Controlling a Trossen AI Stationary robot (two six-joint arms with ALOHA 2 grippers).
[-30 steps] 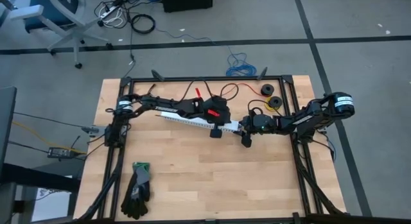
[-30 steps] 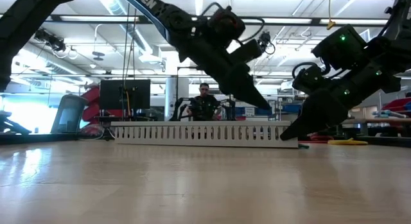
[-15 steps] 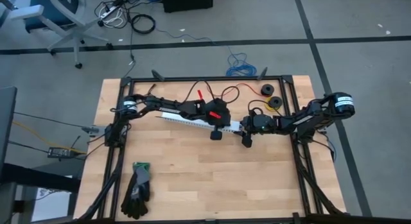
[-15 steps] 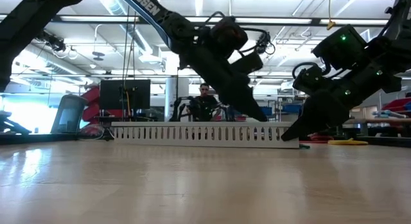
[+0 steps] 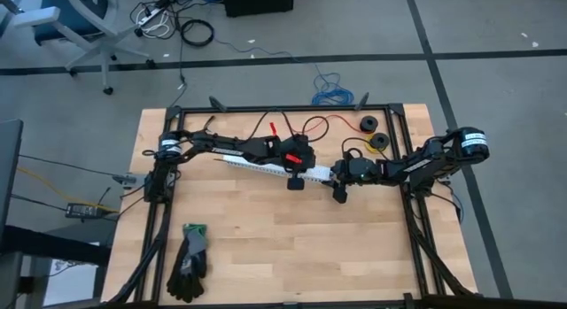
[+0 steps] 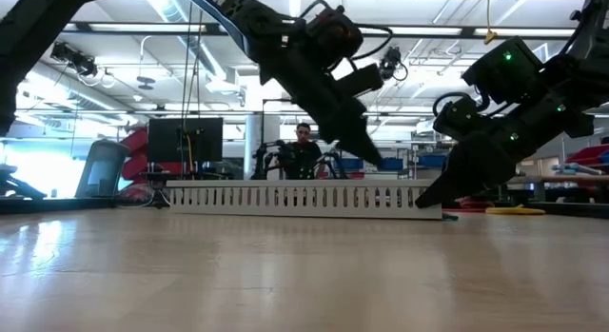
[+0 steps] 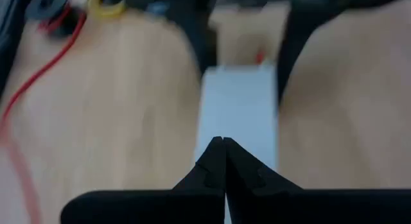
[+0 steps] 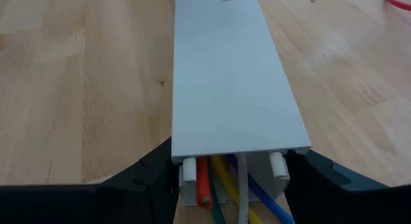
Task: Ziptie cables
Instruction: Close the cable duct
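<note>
A long white channel (image 5: 266, 166) with its lid on lies slantwise on the table's far half. At its open right end the cables (image 8: 221, 185) show inside: red, yellow, green, blue and white. My right gripper (image 5: 336, 179) reaches in from the right and is closed on that end. My left gripper (image 6: 381, 166) is shut and hangs slanting down just above the lid near the same end. In the low view a small gap separates its tips from the lid. My right gripper holds the channel's open right end (image 8: 186, 167) between its two fingers (image 8: 151, 176), one on each long side wall. The fingers come from the table's right, slanting down, and lie along the channel. The channel rests flat on the table.
Black and green gloves (image 5: 188, 260) lie at the near left. Two wire spools (image 5: 373, 133) and a thin red wire (image 5: 315, 123) sit at the far right. Black frame rails (image 5: 283, 108) edge the table. A person (image 6: 303, 146) sits beyond it.
My left gripper, shut throughout, dipped toward the channel's lid half a second ago. It has since come back up and gone a little toward the table's left. The channel has not moved.
</note>
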